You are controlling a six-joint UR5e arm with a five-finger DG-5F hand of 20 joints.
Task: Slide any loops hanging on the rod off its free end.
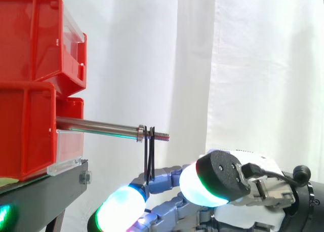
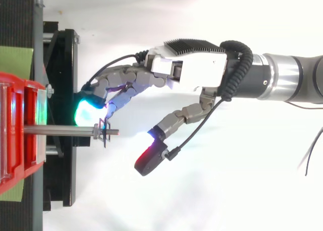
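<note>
**Side view**
- Bins (image 1: pixel 30 80): red, stacked at 9 o'clock on the black stand (image 1: pixel 45 191), before the white curtain (image 1: pixel 253 65).
- Rod (image 1: pixel 96 126): pokes out of the bins toward 3 o'clock, nearly level. Collar (image 1: pixel 140 133) close to the free end, threaded tip (image 1: pixel 161 136) bare beyond it.
- Loops (image 1: pixel 149 156): thin and black, on the rod just past the collar, hanging toward 6 o'clock. Lower end touching a finger of the hand.
- Hand (image 1: pixel 248 214): low, at 5 o'clock from the rod's end — spread, pinching nothing. Fingertip pad (image 1: pixel 121 209) glowing cyan-green at 7 o'clock of the loops' lower end, thumb pad (image 1: pixel 202 186) at 4 o'clock of it.

**Top view**
- Rod (image 2: pixel 60 130): runs from the bins (image 2: pixel 15 130) at 9 o'clock toward 3 o'clock, out past the black stand (image 2: pixel 60 90).
- Loops (image 2: pixel 105 132): on the rod between collar (image 2: pixel 95 132) and threaded tip (image 2: pixel 113 131).
- Hand (image 2: pixel 186 72): reaches in from 3 o'clock, fingers loosely bent toward the rod, thumb well apart.
- Fingertip pad (image 2: pixel 87 112): cyan, at 11 o'clock of the loops, just beside the rod.
- Thumb pad (image 2: pixel 149 160): red, at 4 o'clock of the threaded tip — clear of it.
</note>
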